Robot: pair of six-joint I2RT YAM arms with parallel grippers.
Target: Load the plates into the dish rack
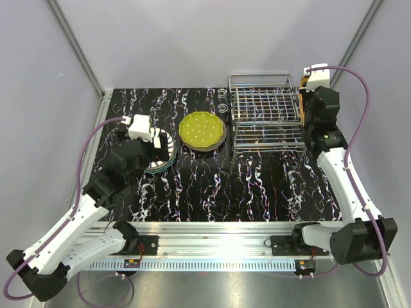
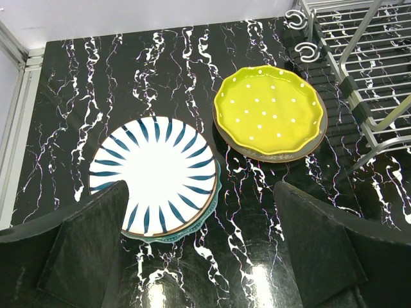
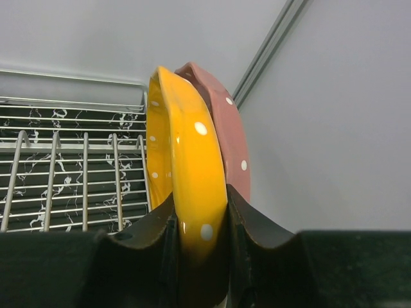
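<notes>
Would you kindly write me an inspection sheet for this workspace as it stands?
Surface: black marbled table, glossy.
Job's things: dish rack at back right; orange plate and pink plate upright at its right end; yellow-green plate on a dark plate; striped plate on a teal plate.
Clutter: none.
Grippers: left gripper open above striped plate; right gripper shut on orange plate.
Cables: purple cables along both arms, off the plates.
Surroundings: pale walls, aluminium posts.
</notes>
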